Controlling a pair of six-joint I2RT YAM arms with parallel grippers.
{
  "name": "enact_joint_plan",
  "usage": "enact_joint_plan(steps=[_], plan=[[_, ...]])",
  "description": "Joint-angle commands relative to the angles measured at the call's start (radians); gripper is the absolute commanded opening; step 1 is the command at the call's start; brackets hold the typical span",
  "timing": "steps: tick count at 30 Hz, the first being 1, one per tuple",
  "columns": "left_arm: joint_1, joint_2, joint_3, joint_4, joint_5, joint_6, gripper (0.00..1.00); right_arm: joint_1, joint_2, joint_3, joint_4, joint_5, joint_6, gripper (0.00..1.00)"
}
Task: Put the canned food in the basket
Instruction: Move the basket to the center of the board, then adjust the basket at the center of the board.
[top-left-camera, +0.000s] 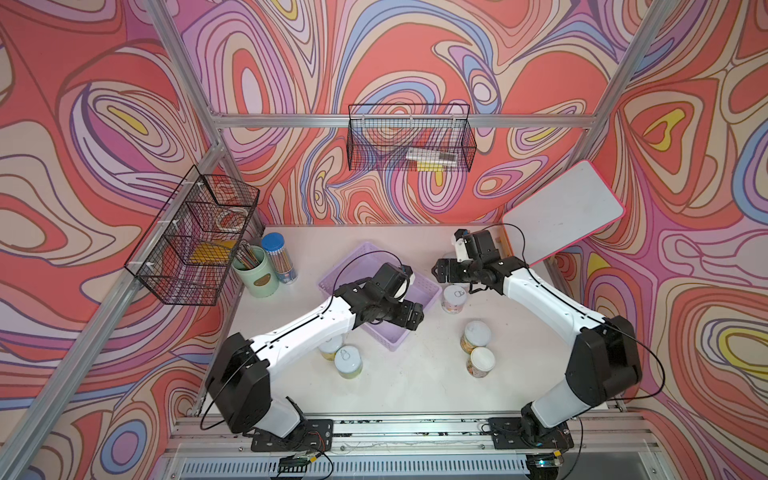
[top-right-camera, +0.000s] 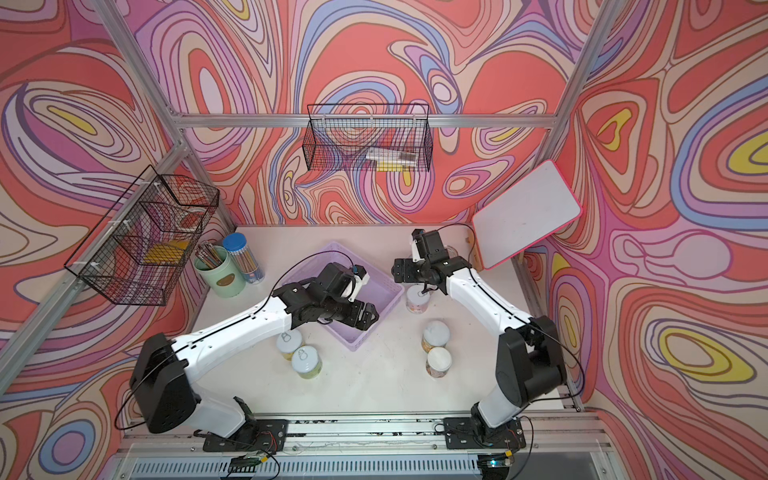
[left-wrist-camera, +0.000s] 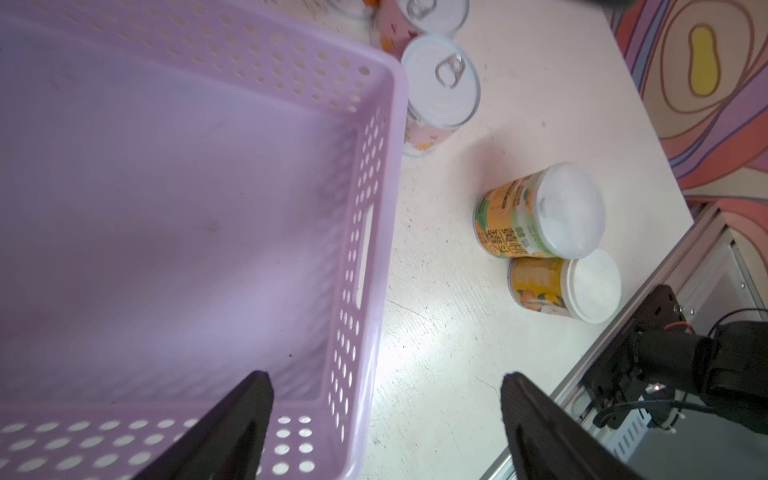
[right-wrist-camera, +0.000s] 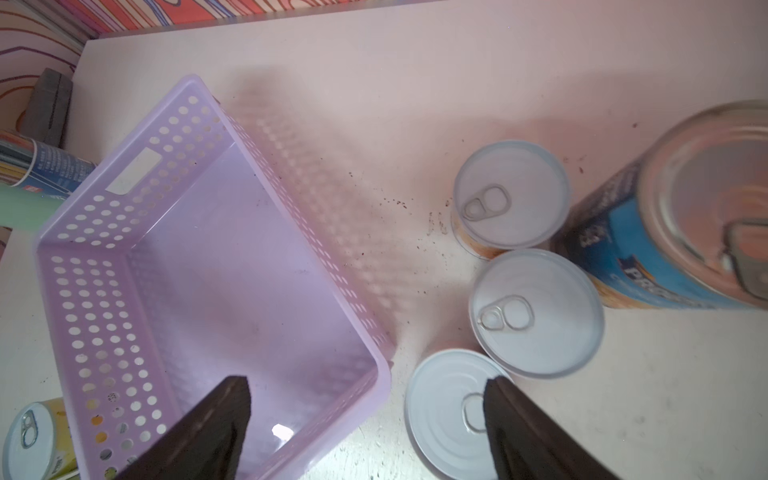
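Logged right claw (right-wrist-camera: 365, 384) spread empty just over upright can (right-wrist-camera: 444, 411) beside basket (right-wrist-camera: 104, 291); left claw (left-wrist-camera: 385, 376) spread empty, farther off.

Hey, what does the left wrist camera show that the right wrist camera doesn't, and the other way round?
Only the left wrist view: an orange-and-green-labelled can and an orange-labelled can, both with plain white lids, side by side, plus the right arm's base. Only the right wrist view: the tall blue-labelled can, the pencil tube, the green cup and a yellow-labelled can. Both: the lavender basket with no can inside, pull-tab cans next to it, and an open, empty gripper: the left gripper, the right gripper.
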Motion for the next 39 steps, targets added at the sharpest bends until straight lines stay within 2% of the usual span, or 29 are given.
enact_joint_plan(steps=[1, 5, 7, 9, 13, 19, 26, 32, 39], plan=[[0.049, -0.091, -0.087, 0.006, -0.17, -0.122, 0.93, -0.003, 0.103, 0.112, -0.054, -0.077, -0.055, 0.89], [0.134, -0.215, -0.216, -0.003, -0.212, -0.26, 0.93, -0.001, 0.237, 0.24, -0.102, -0.098, -0.068, 0.89], [0.148, -0.27, -0.26, -0.036, -0.281, -0.306, 0.93, 0.003, 0.291, 0.293, -0.114, -0.114, -0.075, 0.89], [0.157, -0.302, -0.274, -0.09, -0.338, -0.336, 0.98, 0.011, 0.339, 0.346, -0.131, -0.12, -0.08, 0.9], [0.186, -0.304, -0.278, -0.165, -0.379, -0.383, 0.99, 0.034, 0.428, 0.447, -0.162, -0.124, -0.089, 0.91], [0.25, -0.25, -0.299, -0.099, -0.291, -0.377, 0.99, 0.074, 0.556, 0.612, -0.233, -0.1, -0.112, 0.93], [0.331, -0.084, -0.246, 0.006, -0.132, -0.333, 0.95, 0.086, 0.688, 0.812, -0.366, -0.082, -0.143, 0.91], [0.343, -0.002, -0.203, 0.021, -0.095, -0.306, 0.93, 0.093, 0.71, 0.834, -0.412, -0.091, -0.158, 0.77], [0.346, 0.053, -0.176, 0.05, -0.036, -0.275, 0.82, 0.102, 0.66, 0.765, -0.399, -0.132, -0.164, 0.62]])
